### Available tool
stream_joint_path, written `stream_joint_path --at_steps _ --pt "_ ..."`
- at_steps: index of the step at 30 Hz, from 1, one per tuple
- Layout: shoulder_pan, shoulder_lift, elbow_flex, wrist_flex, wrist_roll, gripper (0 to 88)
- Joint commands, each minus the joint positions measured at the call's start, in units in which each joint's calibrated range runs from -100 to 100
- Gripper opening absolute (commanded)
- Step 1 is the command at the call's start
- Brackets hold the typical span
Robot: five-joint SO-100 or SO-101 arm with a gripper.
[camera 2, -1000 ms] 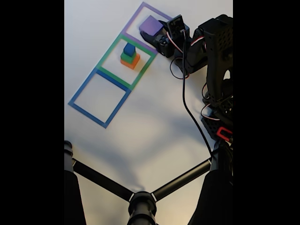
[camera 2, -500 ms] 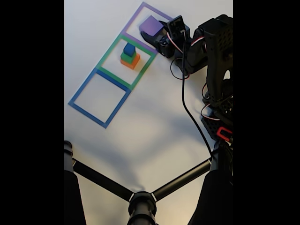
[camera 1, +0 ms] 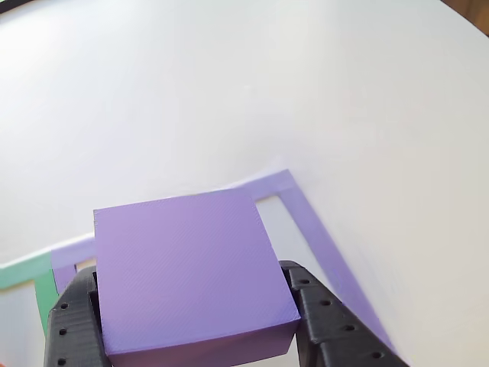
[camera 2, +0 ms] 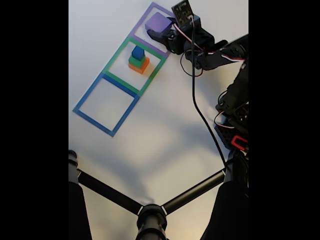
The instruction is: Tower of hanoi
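My gripper (camera 1: 195, 310) is shut on the purple square slab (camera 1: 187, 267), one black finger (camera 1: 72, 325) on each side of it. In the fixed view the slab (camera 2: 156, 21) is held in the gripper (camera 2: 161, 29) over the purple tape square (camera 2: 150, 8) at the top. The other three blocks form a stack inside the green tape square (camera 2: 116, 53): orange block (camera 2: 139, 66) at the bottom, green cube (camera 2: 135, 61) on it, blue cube (camera 2: 138, 52) on top. The stack is below and left of the gripper, apart from it.
A blue tape square (camera 2: 106, 104) lies lower left of the green one, with nothing inside. The arm's body and a black cable (camera 2: 200, 112) run down the right side. Black stand legs (camera 2: 107, 192) cross the bottom of the fixed view.
The arm has stretched out and the gripper has carried the purple slab a little up and left over the purple tape square. The stack has not moved.
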Motion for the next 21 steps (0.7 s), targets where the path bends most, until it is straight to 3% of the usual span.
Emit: stream_joint_path --at_steps 1,11,15,21 --pt "1.3 -14.1 -10.8 23.2 0.0 15.3" --pt "1.6 -23.9 -54.3 86.5 0.0 15.4" --pt "-1.0 -26.3 -66.6 101.2 0.0 15.5" --pt "-6.8 -34.1 -69.1 110.1 0.0 15.7"
